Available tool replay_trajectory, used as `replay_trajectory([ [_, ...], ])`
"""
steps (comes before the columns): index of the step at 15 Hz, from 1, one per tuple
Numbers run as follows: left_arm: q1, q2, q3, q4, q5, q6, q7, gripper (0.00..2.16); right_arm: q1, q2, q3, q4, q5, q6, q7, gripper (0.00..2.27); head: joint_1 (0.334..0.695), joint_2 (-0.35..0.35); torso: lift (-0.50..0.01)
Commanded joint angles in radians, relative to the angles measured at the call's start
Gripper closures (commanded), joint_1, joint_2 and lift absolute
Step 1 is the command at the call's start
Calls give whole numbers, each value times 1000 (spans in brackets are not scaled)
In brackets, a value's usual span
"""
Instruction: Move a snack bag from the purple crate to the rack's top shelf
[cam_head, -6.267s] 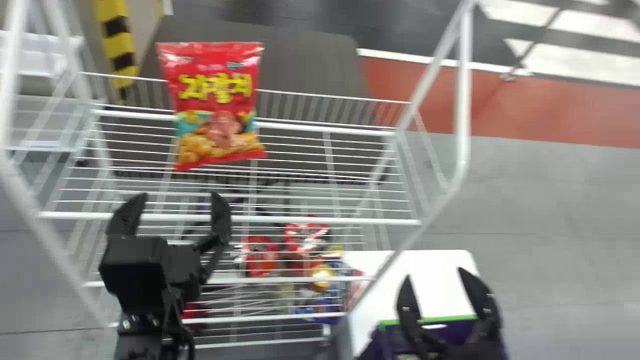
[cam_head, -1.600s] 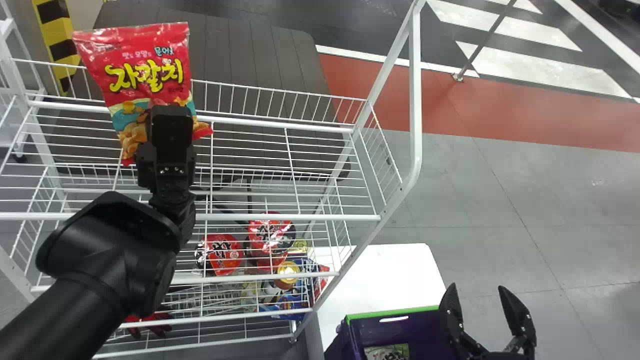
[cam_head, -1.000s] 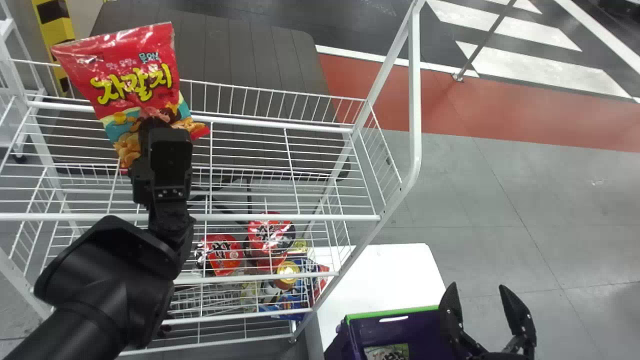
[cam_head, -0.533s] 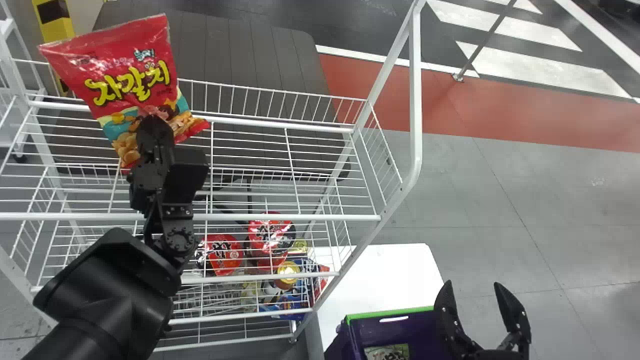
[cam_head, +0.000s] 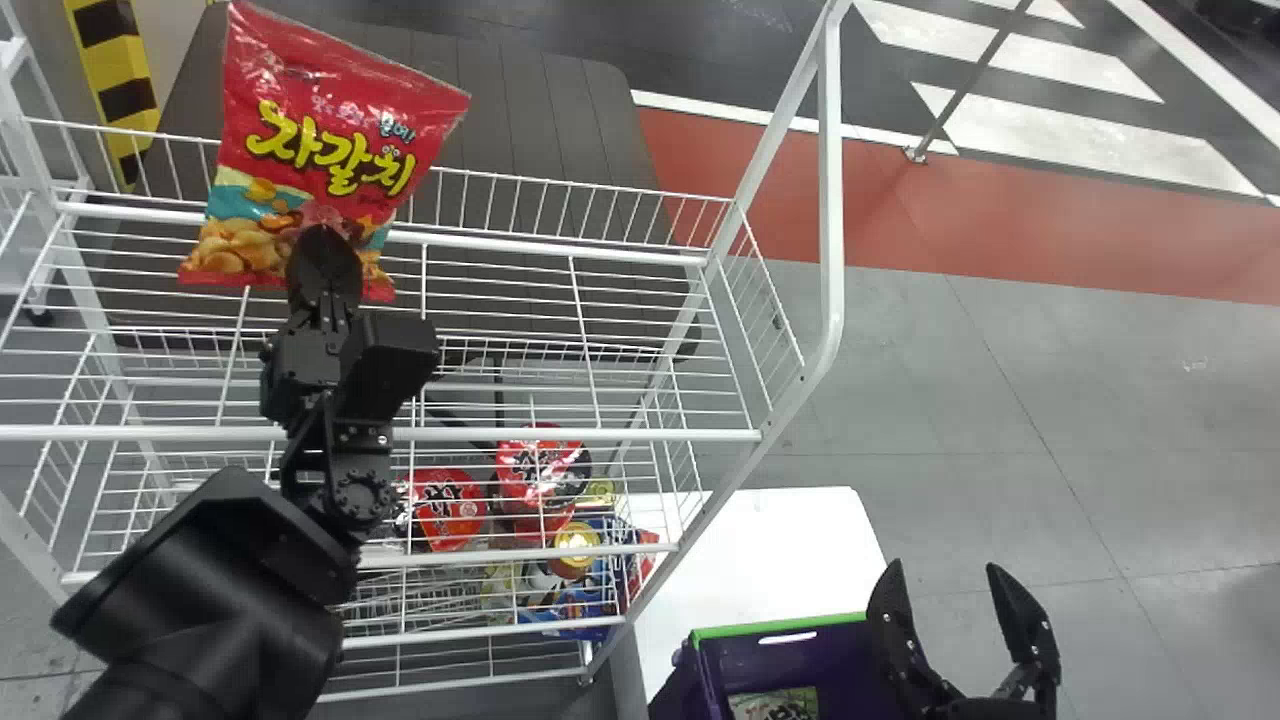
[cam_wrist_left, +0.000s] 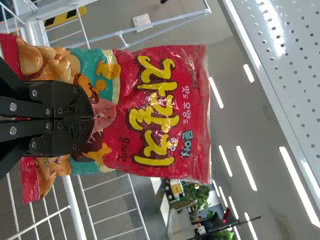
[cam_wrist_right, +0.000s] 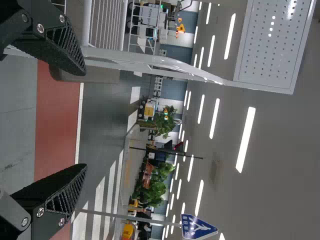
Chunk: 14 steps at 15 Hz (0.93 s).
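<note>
Glossy red snack bag (cam_head: 330, 130) tilted at the white wire rack (cam_head: 600, 435).
Left gripper (cam_head: 322, 235): black fingers clamped on the bag; right gripper (cam_head: 941, 568), right of the rack: fingers apart.

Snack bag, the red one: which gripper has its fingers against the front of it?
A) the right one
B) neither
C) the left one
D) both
C: the left gripper has its fingertips on the front of the snack bag, while the right gripper is open beside the purple crate.
</note>
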Motion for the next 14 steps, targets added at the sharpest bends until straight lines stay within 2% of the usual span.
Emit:
replay_trajectory([
  [1,19,-3,67,-30,-14,16,-23,1345,0,0,1,0,1,-1,0,184,695,-350,0],
  [8,21,-3,225,-39,15,-36,-98,1345,0,4,1,0,12,-1,0,184,695,-350,0],
  [14,11,-3,247,-39,75,-73,-158,1345,0,4,1,1,12,-1,0,184,695,-341,0],
])
